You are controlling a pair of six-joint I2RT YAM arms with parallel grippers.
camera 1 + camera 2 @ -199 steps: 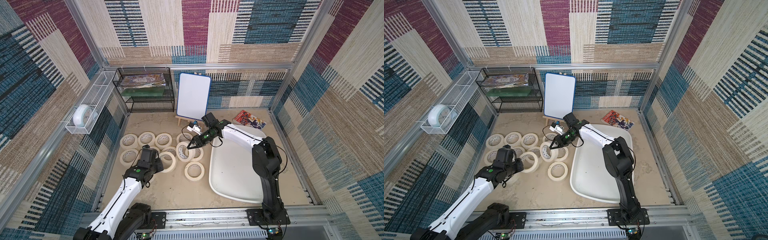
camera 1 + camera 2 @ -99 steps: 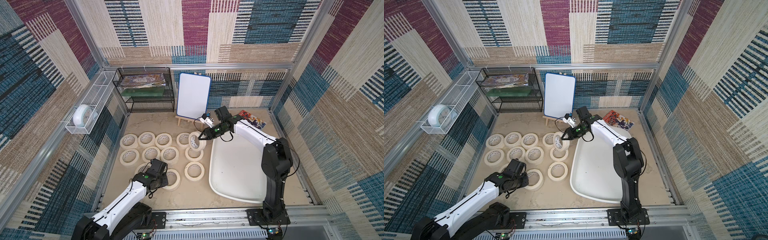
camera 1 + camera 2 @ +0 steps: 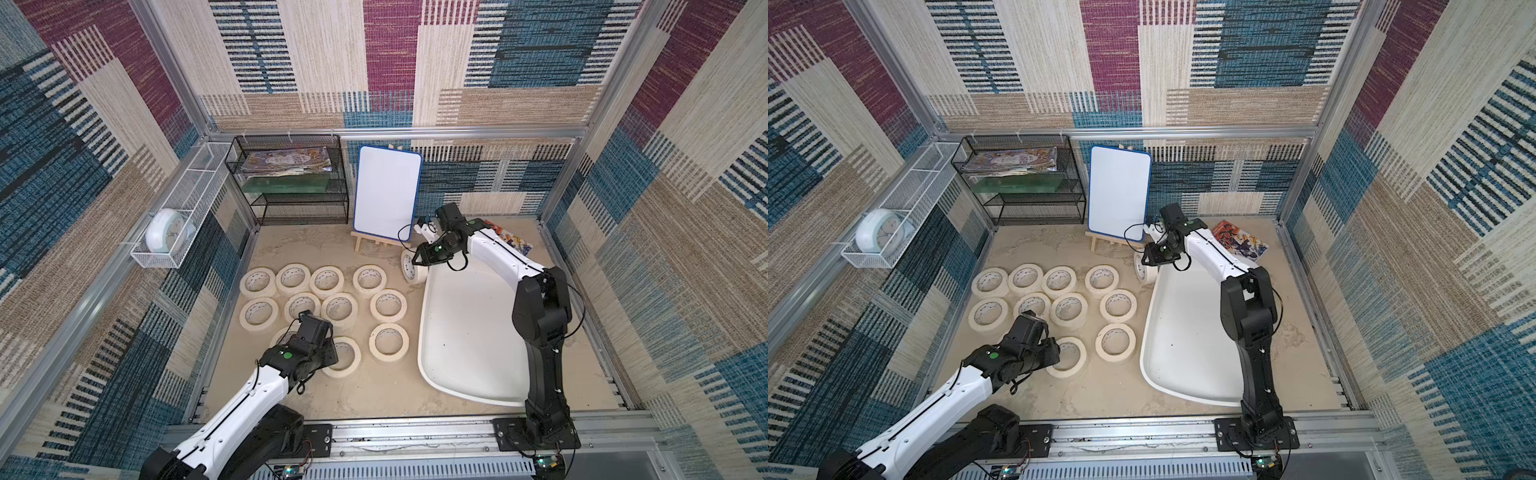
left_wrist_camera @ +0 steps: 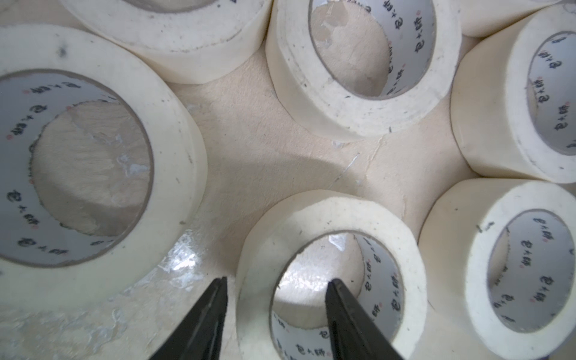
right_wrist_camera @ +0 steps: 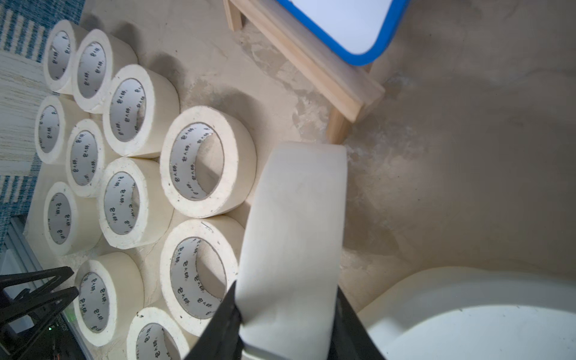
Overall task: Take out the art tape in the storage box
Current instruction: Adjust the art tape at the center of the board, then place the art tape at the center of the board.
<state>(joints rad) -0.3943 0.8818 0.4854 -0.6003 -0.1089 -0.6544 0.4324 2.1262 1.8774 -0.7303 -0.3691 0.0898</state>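
Observation:
Several cream art tape rolls (image 3: 332,280) lie flat on the sandy floor, left of the storage box (image 3: 422,332), whose white inside shows no rolls. My left gripper (image 4: 277,280) is open astride the wall of the nearest roll (image 4: 311,215), one finger inside the core and one outside. That roll (image 3: 347,359) rests on the floor in both top views. My right gripper (image 5: 285,286) is shut on one art tape roll (image 5: 299,218), held on edge. It hangs at the box's far left corner (image 3: 409,268), just outside the rim.
A whiteboard on a wooden easel (image 3: 386,193) stands close behind the right gripper. A black wire rack (image 3: 291,178) fills the back left. A white wire basket with a clock (image 3: 166,228) hangs on the left wall. A colourful booklet (image 3: 511,241) lies behind the box.
My left arm carried a roll toward the near edge, set it down and opened its jaws. My right arm carried its roll right and toward the back, to the box's far corner.

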